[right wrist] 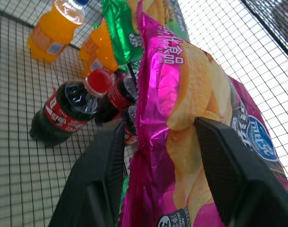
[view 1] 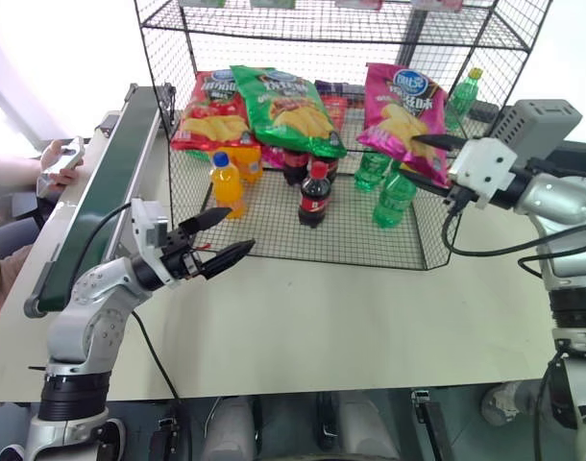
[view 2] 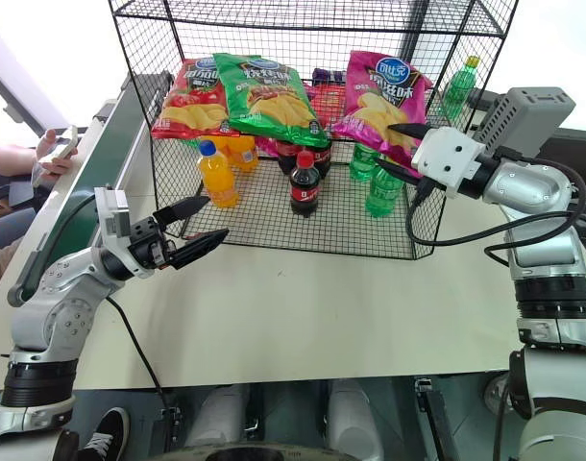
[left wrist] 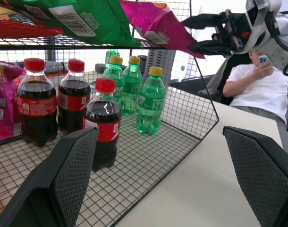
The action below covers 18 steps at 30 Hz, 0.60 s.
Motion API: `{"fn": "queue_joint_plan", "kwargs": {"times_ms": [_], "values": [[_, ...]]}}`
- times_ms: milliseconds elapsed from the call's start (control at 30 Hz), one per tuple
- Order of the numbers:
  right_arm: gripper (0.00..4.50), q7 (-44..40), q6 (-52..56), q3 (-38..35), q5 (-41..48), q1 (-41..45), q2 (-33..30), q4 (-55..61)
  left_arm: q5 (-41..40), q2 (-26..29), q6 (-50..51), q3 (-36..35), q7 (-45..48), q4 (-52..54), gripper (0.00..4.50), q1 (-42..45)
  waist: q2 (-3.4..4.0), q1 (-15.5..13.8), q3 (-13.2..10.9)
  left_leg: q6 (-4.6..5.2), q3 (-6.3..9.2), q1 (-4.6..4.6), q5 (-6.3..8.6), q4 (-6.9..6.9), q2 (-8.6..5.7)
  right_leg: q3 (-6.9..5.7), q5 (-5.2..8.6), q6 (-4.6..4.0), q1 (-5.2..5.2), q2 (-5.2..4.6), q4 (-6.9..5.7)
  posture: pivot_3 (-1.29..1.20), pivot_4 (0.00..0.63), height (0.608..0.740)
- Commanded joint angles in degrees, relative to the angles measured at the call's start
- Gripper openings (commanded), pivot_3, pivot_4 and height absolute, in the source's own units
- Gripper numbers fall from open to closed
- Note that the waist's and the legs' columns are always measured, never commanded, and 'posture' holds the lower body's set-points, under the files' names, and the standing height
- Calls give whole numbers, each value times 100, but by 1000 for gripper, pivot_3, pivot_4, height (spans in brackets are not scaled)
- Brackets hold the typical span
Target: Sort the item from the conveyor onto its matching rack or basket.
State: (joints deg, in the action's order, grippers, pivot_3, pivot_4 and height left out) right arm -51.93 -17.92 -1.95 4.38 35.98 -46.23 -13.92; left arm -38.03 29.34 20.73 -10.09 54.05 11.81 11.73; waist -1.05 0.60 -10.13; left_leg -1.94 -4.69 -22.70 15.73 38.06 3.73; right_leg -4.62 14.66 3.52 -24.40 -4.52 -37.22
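The pink chip bag (view 1: pixel 404 113) is tilted at the rack (view 1: pixel 274 230) tier beside green (view 1: pixel 285 108) and red bags (view 1: pixel 210 110), bracketed by the right gripper (right wrist: pixel 158 142), whose grip cannot be told. The left gripper (view 1: pixel 221 240) is spread wide, empty.

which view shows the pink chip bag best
The right wrist view: the pink chip bag is close up between the right claw fingers. Both eye views show it smaller at the rack; the left wrist view shows its underside.
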Motion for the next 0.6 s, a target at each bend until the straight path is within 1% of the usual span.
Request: {"fn": "queue_joint_plan", "kwargs": {"times_ms": [33, 100, 133, 167, 300, 500, 567, 600], "values": [[1875, 249, -144, -145, -134, 275, -62, -183, 7, 40, -126, -67, 17, 63, 4500, 17, 0, 0, 0, 0, 0, 0, 0, 0, 0, 0, 0, 0, 0, 0, 0, 0, 150, 740], [1033, 487, -267, -160, -310, 491, -52, -356, 7, 35, -120, -61, 15, 85, 4500, -6, 0, 4, 0, 0, -1, 0, 0, 1, 0, 0, 0, 0, 0, -1, 0, 0, 150, 740], [414, 565, -334, -148, -385, 577, -56, -431, 1, 30, -116, -58, 14, 99, 4500, -20, 1, 11, 0, 0, -1, 0, 0, 1, 0, 0, 0, 0, 0, -1, 0, 0, 150, 740], [44, 690, -450, -129, -505, 684, -63, -556, 32, 35, -137, -43, 21, 100, 4500, -39, 1, 21, 0, 0, -1, 0, 0, 1, 0, 0, 0, 0, 0, 0, -1, 0, 150, 740], [44, 920, -786, -30, -792, 921, -80, -981, 94, 39, -182, -29, 29, 79, 4500, -47, 1, 16, 0, 0, 0, 2, 0, -1, 2, 0, 0, -1, 0, 3, -1, 0, 150, 740], [44, 986, -793, 33, -738, 944, 74, -1066, 121, 42, -174, -31, 18, 134, 4500, -87, 1, 8, 0, -1, -1, 1, 0, -1, 1, 1, 0, 0, 0, -1, -1, 0, 150, 740], [568, 1079, -803, 4, -747, 1024, 87, -1140, 140, 40, -192, -27, 9, 148, 4500, -102, 1, 9, 0, -1, -1, 1, 0, 0, 1, 1, 0, 0, 0, -1, -1, 0, 150, 740], [861, 989, -755, 2, -663, 1011, 80, -1110, 103, 48, -155, -38, 5, 166, 4500, -111, 1, 10, 0, -1, -1, 1, 0, -1, 1, 1, 0, 0, 0, -1, -1, 0, 150, 740]]}}
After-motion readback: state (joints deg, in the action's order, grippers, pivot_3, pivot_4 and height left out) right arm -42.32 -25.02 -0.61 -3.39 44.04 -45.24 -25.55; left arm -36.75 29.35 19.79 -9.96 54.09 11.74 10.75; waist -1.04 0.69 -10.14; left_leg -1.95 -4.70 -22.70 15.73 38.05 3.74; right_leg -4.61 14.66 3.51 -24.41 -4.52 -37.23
